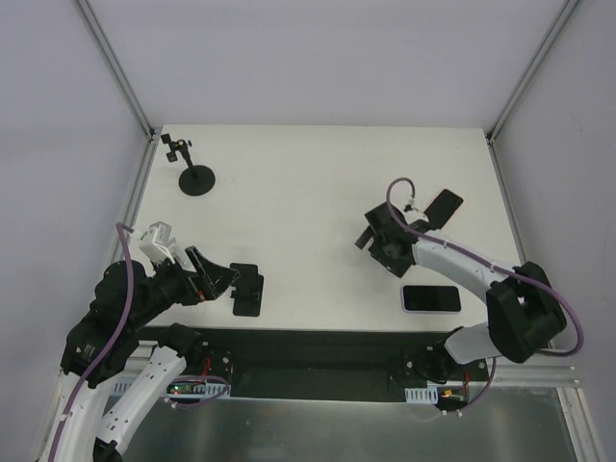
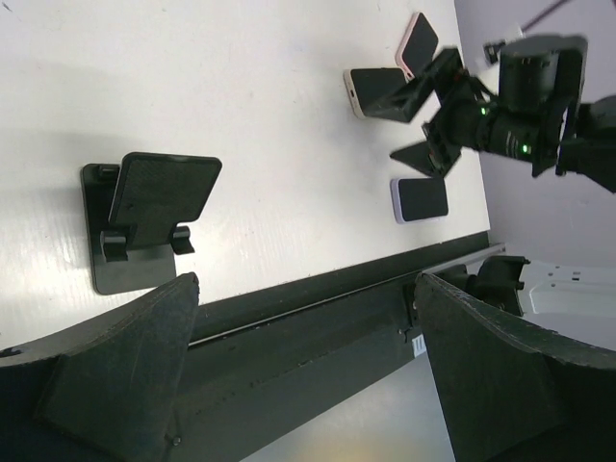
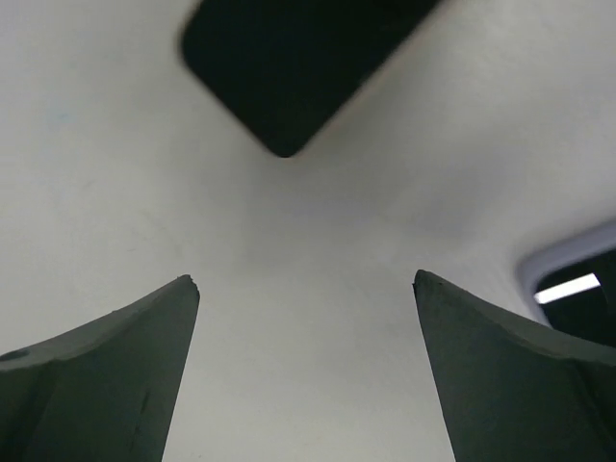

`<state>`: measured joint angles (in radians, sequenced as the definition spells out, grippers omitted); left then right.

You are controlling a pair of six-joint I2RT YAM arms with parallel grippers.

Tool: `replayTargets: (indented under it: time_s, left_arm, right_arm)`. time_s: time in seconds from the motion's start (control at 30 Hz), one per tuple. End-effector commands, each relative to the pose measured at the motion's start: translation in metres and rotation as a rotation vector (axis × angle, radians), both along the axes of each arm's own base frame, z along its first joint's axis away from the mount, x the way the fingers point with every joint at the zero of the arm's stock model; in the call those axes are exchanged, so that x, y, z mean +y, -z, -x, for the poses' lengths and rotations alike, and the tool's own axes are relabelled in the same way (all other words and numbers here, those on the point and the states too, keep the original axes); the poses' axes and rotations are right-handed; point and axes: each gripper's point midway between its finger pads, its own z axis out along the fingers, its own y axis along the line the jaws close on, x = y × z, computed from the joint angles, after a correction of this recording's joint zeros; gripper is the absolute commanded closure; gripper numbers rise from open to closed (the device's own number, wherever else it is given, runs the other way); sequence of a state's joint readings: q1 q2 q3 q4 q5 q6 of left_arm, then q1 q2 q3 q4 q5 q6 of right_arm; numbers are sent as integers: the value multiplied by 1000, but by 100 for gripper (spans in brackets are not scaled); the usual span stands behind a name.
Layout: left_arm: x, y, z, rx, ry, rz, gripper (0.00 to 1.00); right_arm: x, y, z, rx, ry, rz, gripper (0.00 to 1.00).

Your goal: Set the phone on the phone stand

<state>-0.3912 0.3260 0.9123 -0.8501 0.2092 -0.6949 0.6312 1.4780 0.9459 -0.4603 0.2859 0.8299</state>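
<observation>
Right gripper [image 3: 306, 281] gapes empty below the flat phone [image 3: 289, 58], top centre; a grasp may skid it. Left gripper [image 2: 306, 279] is also wide, empty.

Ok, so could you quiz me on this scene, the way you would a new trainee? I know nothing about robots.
1. True or false: the phone stand already has a phone resting on it.
2. Which is nearer the stand? A) the left gripper B) the right gripper
3. Fill in the gap: the right gripper's jaws are ___.

Key: 1 false, 2 A, 3 open.
</observation>
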Motion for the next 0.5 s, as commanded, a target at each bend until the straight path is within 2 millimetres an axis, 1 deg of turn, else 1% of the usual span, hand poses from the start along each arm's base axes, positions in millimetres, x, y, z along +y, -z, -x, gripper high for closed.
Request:
replayTargets:
  time_s: [0.0,0.03,0.07,0.1,0.13,0.17,0.2,0.23,0.3,0.33,0.37,0.43,0.47]
  left_arm:
    - [-3,-8,1,-46,30,9,7]
    - [-3,-8,2,-46,31,11,7]
    - [-3,-8,2,-47,31,14,7]
    - [-3,-9,3,-49,33,15,6]
    - [-4,-8,2,-47,35,14,7]
    - [-4,-9,2,-49,36,12,7]
    - [-4,-9,2,-47,38,10,7]
    - [-4,-8,1,-44,37,8,7]
    - [-4,-9,0,-44,34,6,6]
    - [-4,-10,0,-44,37,6,6]
    - [-5,-9,0,-40,36,8,6]
    - [-5,-10,1,-39,37,13,7]
    - [-5,-10,1,-39,37,15,7]
  right_arm:
    - [-83,0,36,0,406,52,4]
    - [-90,-2,34,-9,431,44,4]
    - [-106,-4,29,-10,479,45,4]
    - [-114,-6,29,6,508,49,4]
    - [-119,-14,28,34,534,52,4]
    - [-130,-12,26,69,553,73,4]
    - [-133,-15,22,87,558,75,4]
    - [-129,-24,11,81,558,49,4]
    - [-132,-22,1,111,583,47,4]
    - [-128,-28,-9,108,592,12,4]
    - [-128,-21,-13,136,609,15,4]
    - [-126,-20,-22,150,648,2,4]
    - [-123,-19,-31,158,655,-1,4]
